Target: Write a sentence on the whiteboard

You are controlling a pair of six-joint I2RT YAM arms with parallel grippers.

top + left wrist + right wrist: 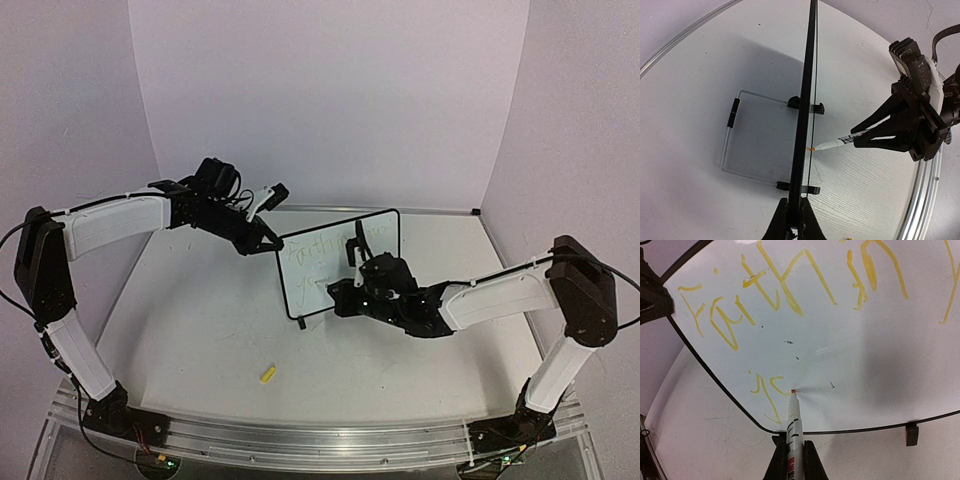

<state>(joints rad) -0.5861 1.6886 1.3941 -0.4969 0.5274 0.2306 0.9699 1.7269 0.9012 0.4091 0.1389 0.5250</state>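
Propped whiteboard (312, 278), likely light, stiff, tippy; left gripper (795, 221) clamps its nine-o'clock edge; right gripper (792, 454) pinches marker (794, 419), tip touching.

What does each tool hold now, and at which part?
Left tool grips the whiteboard by its edge; right tool grips the marker by its barrel.

Left arm (110, 222), right arm (500, 292) — 2 white link shells each, black joints, thin black cables.
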